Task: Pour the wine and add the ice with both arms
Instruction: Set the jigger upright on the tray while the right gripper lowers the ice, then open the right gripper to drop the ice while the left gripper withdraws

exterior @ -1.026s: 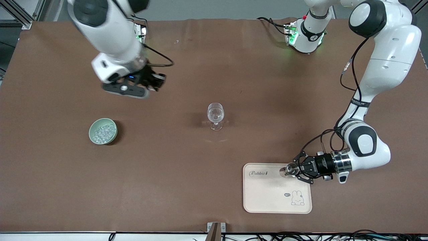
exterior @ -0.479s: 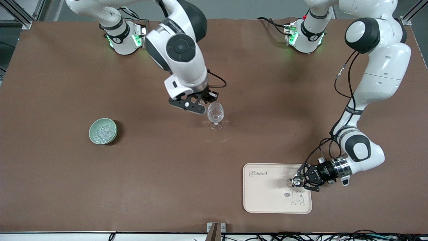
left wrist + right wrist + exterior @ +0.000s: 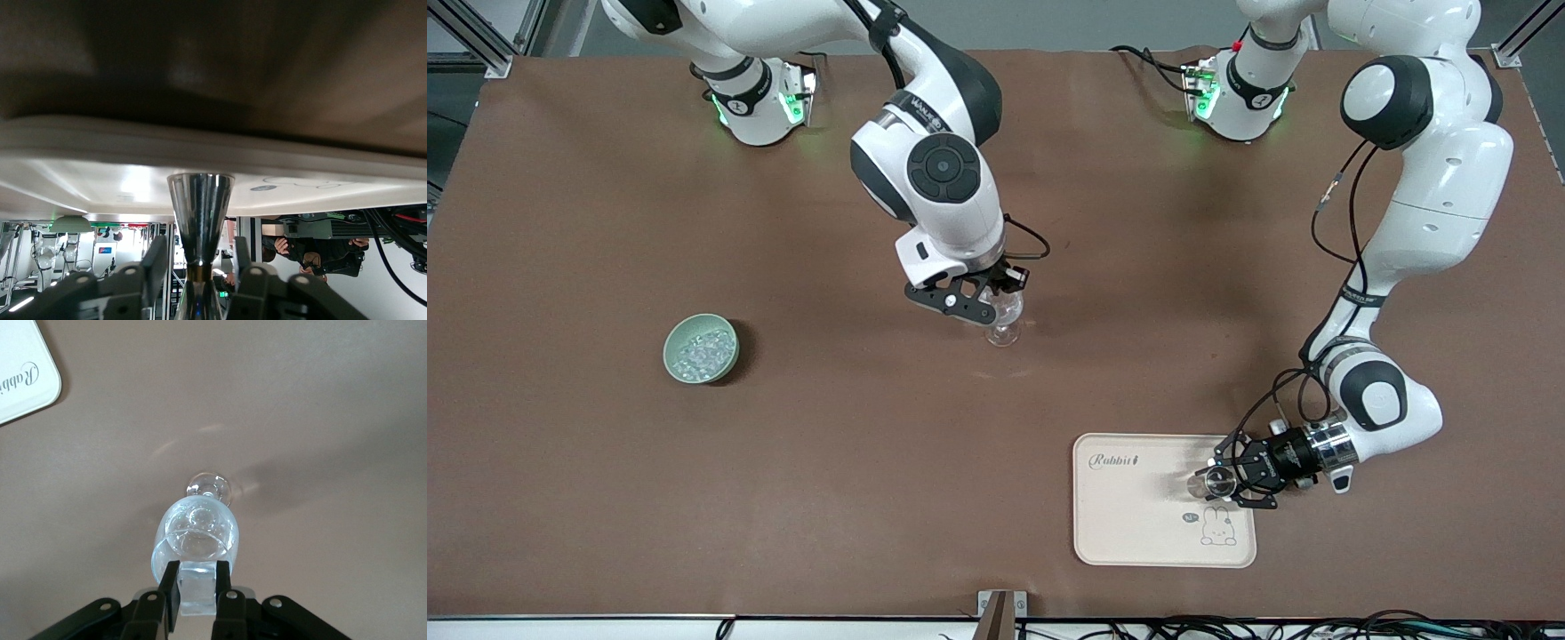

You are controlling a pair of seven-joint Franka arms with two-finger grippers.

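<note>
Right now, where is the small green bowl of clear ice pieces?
The small green bowl stands on the brown table toward the right arm's end, level with the wine glass.

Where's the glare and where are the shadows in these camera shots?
Front view: even light, soft shadows beside the green bowl and under the right arm by the wine glass. Left wrist view: bright glare on the tray, mirror reflections on the metal cup, table in dark shade. Right wrist view: glints on the wine glass and ice cube, light streaks on the table.
</note>
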